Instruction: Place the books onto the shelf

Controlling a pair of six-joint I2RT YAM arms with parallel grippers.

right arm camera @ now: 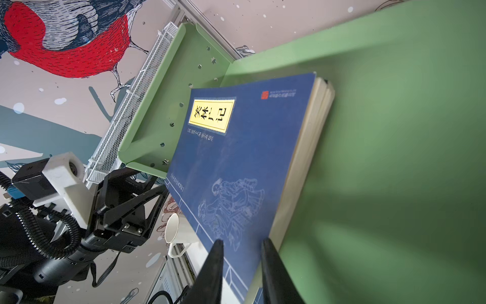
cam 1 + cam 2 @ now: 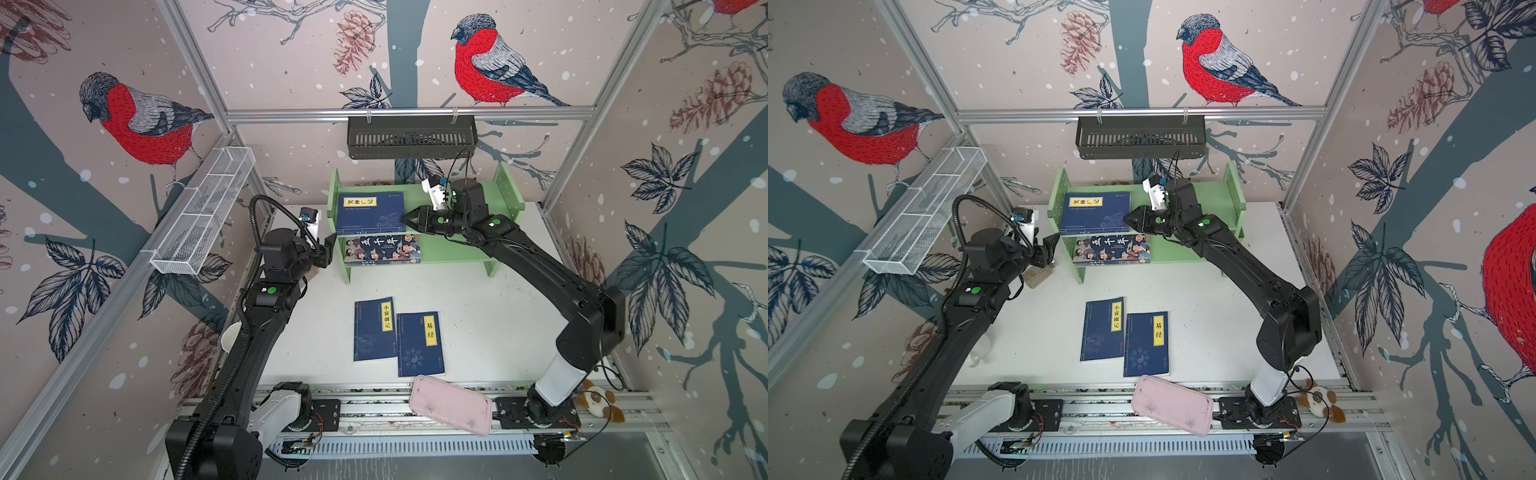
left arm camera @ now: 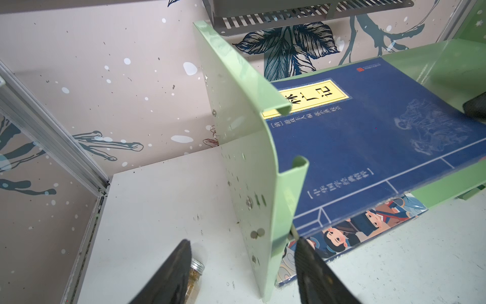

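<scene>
Green two-tier shelf (image 2: 453, 254) at the back of a white table (image 2: 498, 316), seen from above, with a robot arm reaching in from each side.

The task looks a little over half done. A navy-blue book with a yellow title label (image 2: 370, 212) lies flat on the upper tier. The right wrist view shows two blocks of pages at its edge, so it appears to rest on a second book. A larger cartoon-cover book (image 2: 382, 249) lies flat on the lower tier. Two more navy books, the left one (image 2: 374, 328) and the right one (image 2: 419, 343), wait on the table in front of the shelf, touching along neighbouring edges.

Both shelved covers face up, with their long axes running along the shelf from side to side. The navy book's label sits at the end nearest the left side panel (image 3: 236, 131). The two table books lie cover up with their long axes running front to back and their label ends toward the shelf.

The right gripper (image 2: 404, 219) is at the upper book's near right corner, its fingers close together on either side of the cover. Whether they pinch it cannot be told. The left gripper (image 3: 242, 240) is spread wide, straddling the front edge of the left side panel and holding nothing.
</scene>
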